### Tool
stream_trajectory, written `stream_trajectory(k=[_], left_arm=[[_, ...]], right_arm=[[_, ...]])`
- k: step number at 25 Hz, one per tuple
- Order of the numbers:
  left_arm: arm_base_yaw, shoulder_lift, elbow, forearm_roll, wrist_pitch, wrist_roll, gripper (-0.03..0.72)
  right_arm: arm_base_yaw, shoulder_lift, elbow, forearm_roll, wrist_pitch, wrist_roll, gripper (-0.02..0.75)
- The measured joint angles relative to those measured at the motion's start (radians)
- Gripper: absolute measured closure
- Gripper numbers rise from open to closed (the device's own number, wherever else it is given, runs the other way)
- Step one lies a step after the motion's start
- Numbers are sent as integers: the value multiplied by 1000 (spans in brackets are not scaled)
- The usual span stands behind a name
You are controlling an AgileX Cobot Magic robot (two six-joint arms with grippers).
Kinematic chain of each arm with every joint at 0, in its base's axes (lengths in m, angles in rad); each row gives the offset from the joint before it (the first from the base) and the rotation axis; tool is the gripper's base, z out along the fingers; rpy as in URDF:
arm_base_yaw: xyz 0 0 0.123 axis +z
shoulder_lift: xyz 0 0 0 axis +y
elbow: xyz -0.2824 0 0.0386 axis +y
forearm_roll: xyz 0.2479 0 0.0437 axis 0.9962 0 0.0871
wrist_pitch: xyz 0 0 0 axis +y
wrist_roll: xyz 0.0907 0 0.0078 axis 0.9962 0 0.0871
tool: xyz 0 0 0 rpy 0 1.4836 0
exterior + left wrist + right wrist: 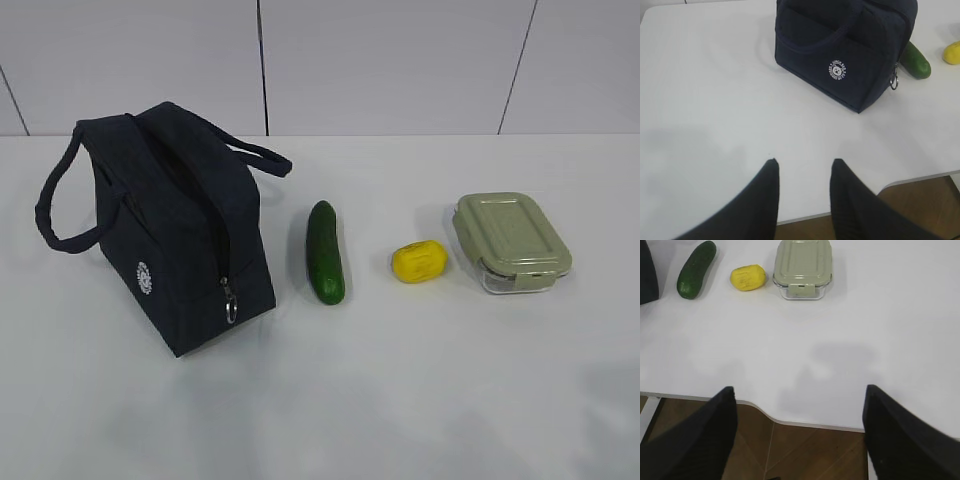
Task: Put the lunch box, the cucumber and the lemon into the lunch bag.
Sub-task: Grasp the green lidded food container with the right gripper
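The dark navy lunch bag (pixel 180 225) stands on the left of the white table, unzipped, ring pull (pixel 230 305) hanging at its front; it also shows in the left wrist view (pixel 845 50). The cucumber (pixel 325 251) lies right of it, then the yellow lemon (pixel 419 262), then the lunch box (pixel 510 240) with its sage-green lid. In the right wrist view I see the cucumber (pixel 696 269), lemon (pixel 747 277) and lunch box (pixel 802 267). My left gripper (pixel 804 161) is open and empty, near the table's front edge. My right gripper (pixel 797 388) is wide open and empty over the front edge.
The table's front edge (pixel 790 424) has a curved cut-out, with wooden floor (pixel 805 455) below. A grey panelled wall (pixel 400 60) stands behind the table. Neither arm shows in the exterior view.
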Motion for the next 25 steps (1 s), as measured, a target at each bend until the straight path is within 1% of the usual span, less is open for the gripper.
stream_trajectory(k=[25], left_arm=[[0,0,0,0,0,0,447]], right_arm=[[0,0,0,0,2,0,158]])
